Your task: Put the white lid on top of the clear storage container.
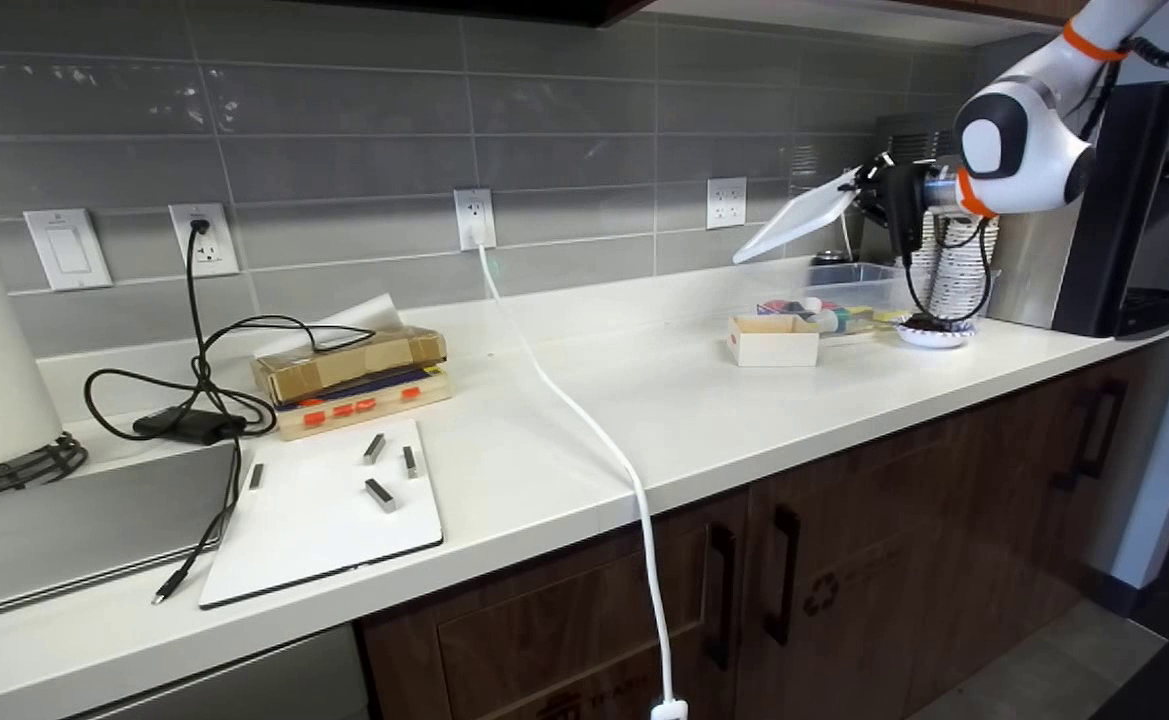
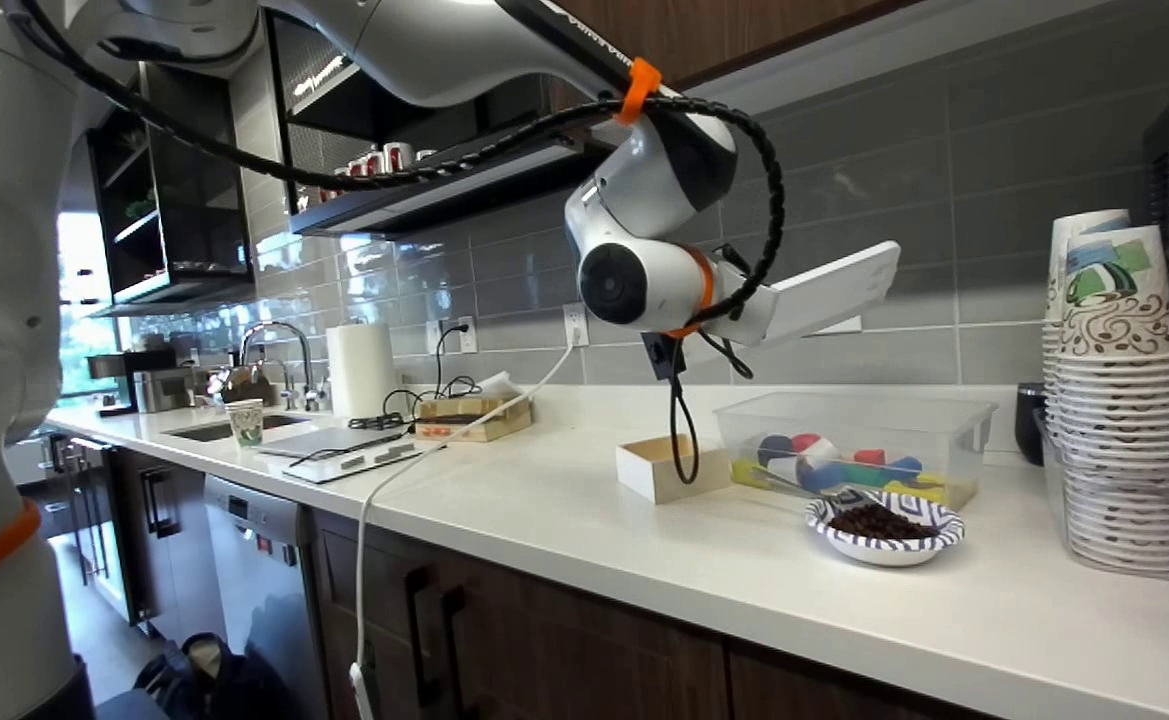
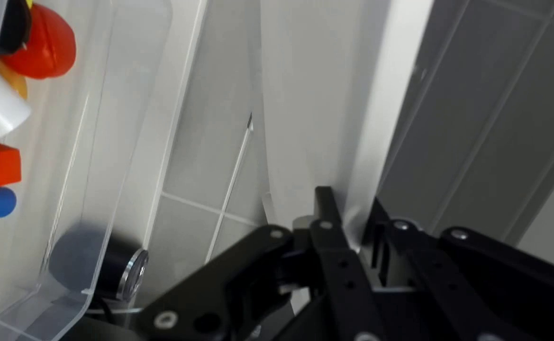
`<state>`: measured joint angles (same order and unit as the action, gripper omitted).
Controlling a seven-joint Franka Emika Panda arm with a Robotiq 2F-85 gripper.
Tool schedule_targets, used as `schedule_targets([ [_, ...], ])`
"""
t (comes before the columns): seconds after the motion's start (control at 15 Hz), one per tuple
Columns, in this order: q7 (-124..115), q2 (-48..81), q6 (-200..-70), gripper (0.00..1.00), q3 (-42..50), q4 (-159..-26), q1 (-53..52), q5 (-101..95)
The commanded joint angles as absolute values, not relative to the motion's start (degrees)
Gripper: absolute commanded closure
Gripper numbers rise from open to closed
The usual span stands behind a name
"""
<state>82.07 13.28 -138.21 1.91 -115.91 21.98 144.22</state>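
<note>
Nearest the counter's (image 2: pixel 564 490) front edge are the board (image 1: pixel 294 530) and the bowl (image 2: pixel 889 556) of dark bits (image 2: pixel 882 521). Farther in, toward the back edge, the clear container (image 2: pixel 884 425) stands open with coloured pieces (image 2: pixel 859 474) inside, the box (image 2: pixel 636 472) just beside it. Above the counter, the gripper (image 3: pixel 352 210) is clamped on one edge of the lid (image 1: pixel 799 218), which slants in mid-air, apart from the container. Stacked cups (image 2: pixel 1124 450) stand toward the right edge. Near the back edge, well left of the box, rests a brown carton (image 1: pixel 349 362).

The white lid (image 1: pixel 802 217) looks smooth plastic, the container (image 2: pixel 844 420) clear plastic, the claw (image 3: pixel 351 206) matt, the tiles (image 1: pixel 334 95) glossy.
</note>
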Motion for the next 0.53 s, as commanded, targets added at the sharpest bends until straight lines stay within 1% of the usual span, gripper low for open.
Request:
schedule_targets([
  [0.0,78.7,16.1,-132.1,0.96,9.4,-113.4,18.7,144.2],
  [0.07,79.6,16.1,-131.8,0.96,4.2,-113.2,24.2,144.2],
  [0.47,77.8,17.8,-131.7,0.96,-1.0,-110.7,28.7,144.2],
])
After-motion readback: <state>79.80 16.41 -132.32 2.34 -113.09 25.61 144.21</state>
